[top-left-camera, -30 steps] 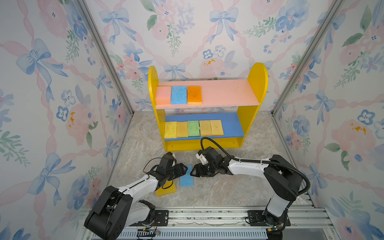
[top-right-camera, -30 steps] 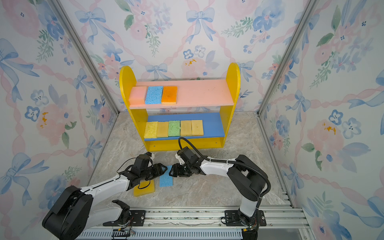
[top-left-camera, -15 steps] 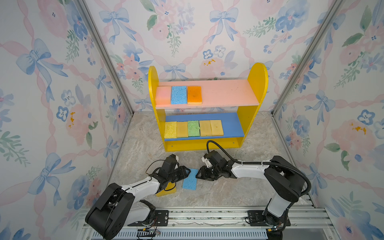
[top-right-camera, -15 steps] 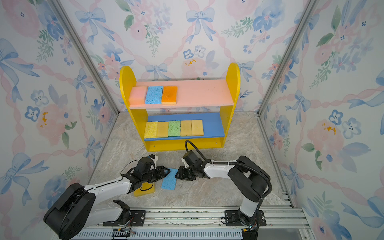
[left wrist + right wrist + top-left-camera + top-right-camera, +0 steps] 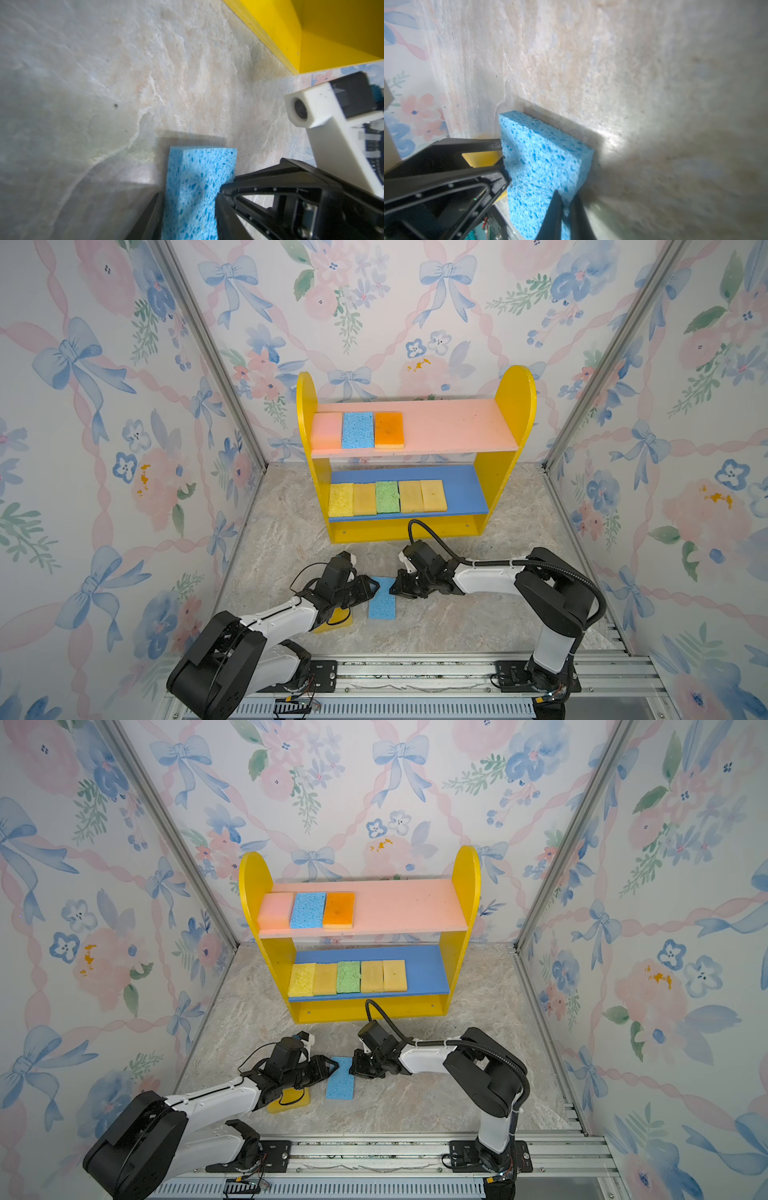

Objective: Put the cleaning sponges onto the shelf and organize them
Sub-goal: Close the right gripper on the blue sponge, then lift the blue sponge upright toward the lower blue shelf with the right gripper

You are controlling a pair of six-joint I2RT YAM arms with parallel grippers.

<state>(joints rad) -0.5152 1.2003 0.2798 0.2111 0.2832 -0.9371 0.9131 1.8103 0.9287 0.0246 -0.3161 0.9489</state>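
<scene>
The loose blue sponge (image 5: 382, 605) lies long side 12-to-6 on the marbled floor (image 5: 449, 626), at 6 o'clock of the shelf (image 5: 514, 406). Offset shadows in the wrist views hint its far end is raised, but I cannot be sure. At its 3 o'clock edge the right gripper (image 5: 395, 590) is closed tight, fingers (image 5: 556, 216) pinching blue foam. At its 9 o'clock edge the left gripper (image 5: 372, 586) has its fingers part-way apart around the foam; whether they clamp it I cannot tell. A yellow sponge (image 5: 343, 624) sits at 8 o'clock beneath the left arm.

The step looks like securing the pickup. One gripper should carry, so free the left first or the foam twists. An edge pinch droops, so lift high. Then lay it at 3 o'clock of the orange sponge (image 5: 389, 430) on the pink upper board (image 5: 457, 427), edges parallel.
</scene>
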